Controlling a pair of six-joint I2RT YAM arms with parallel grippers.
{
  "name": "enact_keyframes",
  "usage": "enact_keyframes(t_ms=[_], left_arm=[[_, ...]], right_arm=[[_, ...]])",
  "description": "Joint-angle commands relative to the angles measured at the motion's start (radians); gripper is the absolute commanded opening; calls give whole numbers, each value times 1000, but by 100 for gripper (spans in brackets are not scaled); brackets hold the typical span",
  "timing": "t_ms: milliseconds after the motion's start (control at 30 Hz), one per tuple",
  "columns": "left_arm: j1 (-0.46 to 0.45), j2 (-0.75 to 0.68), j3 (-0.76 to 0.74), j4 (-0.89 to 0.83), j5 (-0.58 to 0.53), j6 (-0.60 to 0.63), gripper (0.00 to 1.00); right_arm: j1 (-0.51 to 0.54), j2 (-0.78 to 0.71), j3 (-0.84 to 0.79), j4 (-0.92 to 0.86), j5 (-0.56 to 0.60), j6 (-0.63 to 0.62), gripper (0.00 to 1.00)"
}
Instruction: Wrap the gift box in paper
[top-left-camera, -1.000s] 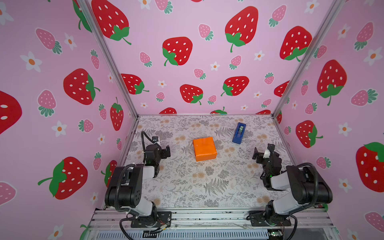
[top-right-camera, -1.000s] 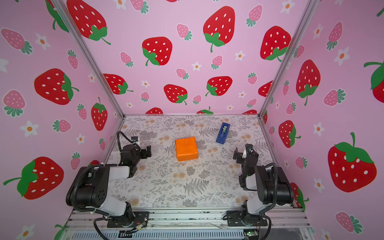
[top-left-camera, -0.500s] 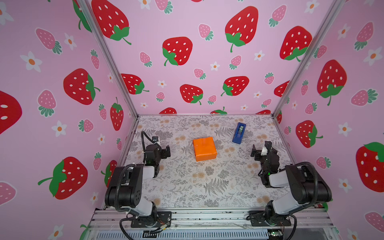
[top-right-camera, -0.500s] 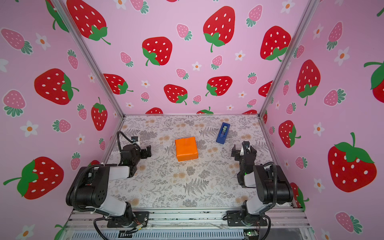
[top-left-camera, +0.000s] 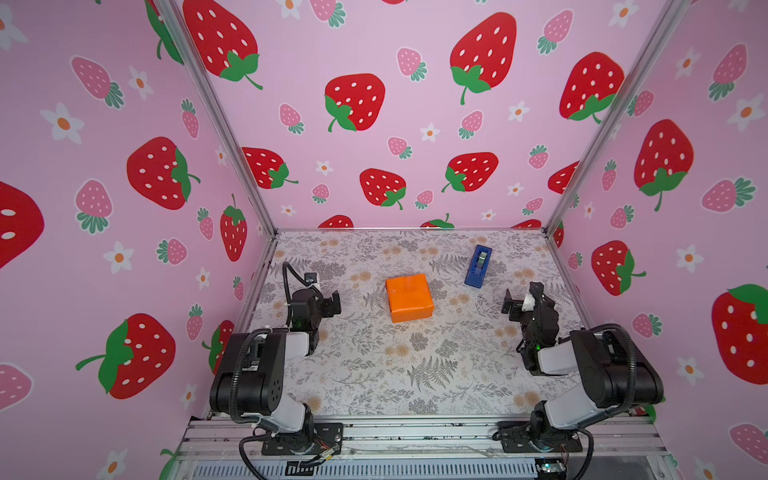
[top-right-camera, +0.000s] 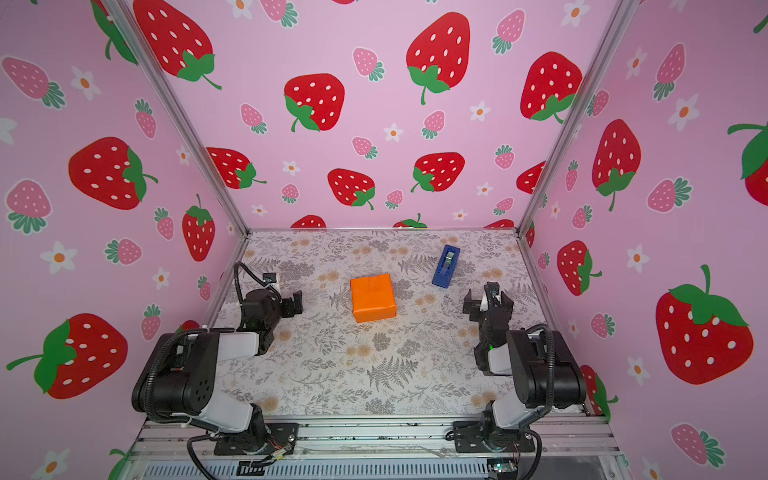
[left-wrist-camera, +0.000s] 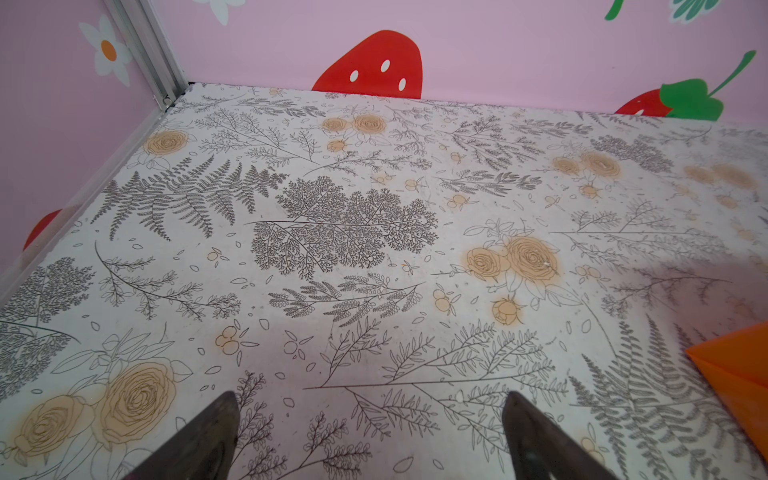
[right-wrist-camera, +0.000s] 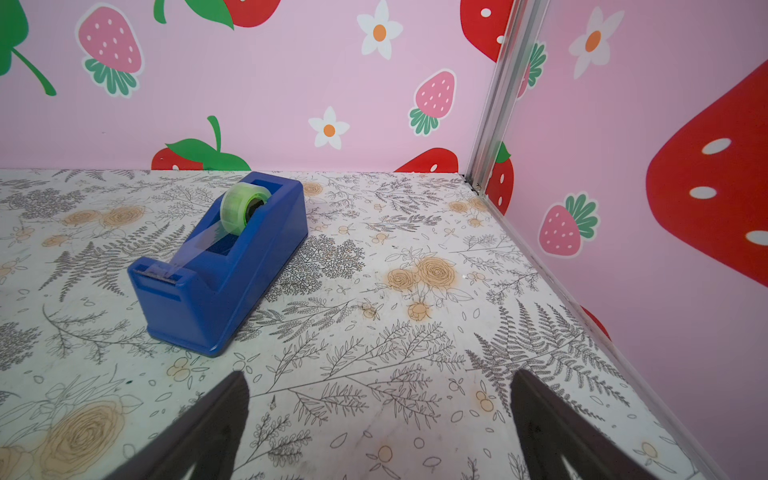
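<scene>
Centre of table: the paper (top-left-camera: 409, 297) forms a closed orange block on the floral table covering (top-left-camera: 374, 365), with creased edges and no loose flap in either top view.
Gift box: not visible itself; judged to be inside, fully covered.
Left gripper (top-left-camera: 330, 303): jaws spread wide, empty, low over the covering, left of the block and well apart from it.
Right gripper (top-left-camera: 521, 297): also wide and empty, on the right, near the tape dispenser (top-left-camera: 478, 266) but not touching it.
Why: both arms sit clear of the block, likely so nothing disturbs the folds.
Dispenser: strip end rests on the cutter, facing the right arm, so an easy reach.
Status: looks wrapped; cannot tell if the seams are taped.
</scene>
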Motion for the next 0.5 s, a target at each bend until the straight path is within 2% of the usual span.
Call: enact_keyframes(t_ms=[0,467], left_arm=[[2,2,-3,29,4,11,99],[3,2,-3,30,4,10,99]], right_arm=[[2,2,10,13,11,-14,100],[8,8,28,-16,-24,-41,100]])
